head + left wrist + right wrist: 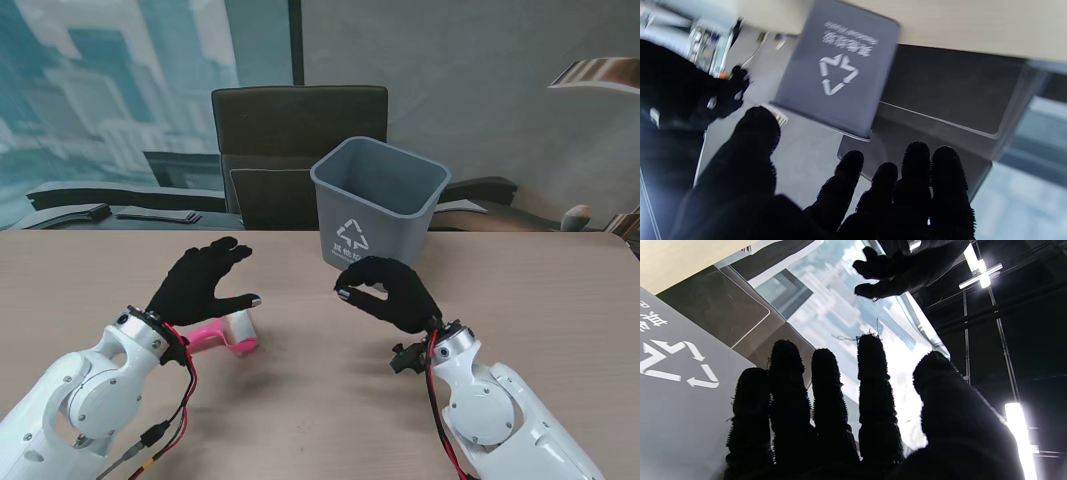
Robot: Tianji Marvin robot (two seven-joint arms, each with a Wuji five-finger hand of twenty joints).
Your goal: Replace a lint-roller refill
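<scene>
A pink lint roller (228, 338) with a whitish end lies on the wooden table (320, 400), close to my left wrist. My left hand (205, 283) hovers just beyond it in a black glove, fingers spread, holding nothing; the left wrist view shows its fingers (880, 186) apart. My right hand (392, 293) is raised in front of the bin, fingers loosely curved and thumb apart. In the right wrist view its fingers (826, 400) hold nothing. No refill roll can be made out in any view.
A grey recycling bin (380, 205) stands at the table's far edge, behind the right hand, also visible as the bin (840, 73) and the bin (680, 400). A dark chair (298, 130) stands behind it. Dark flat items (150, 213) lie on a far-left surface.
</scene>
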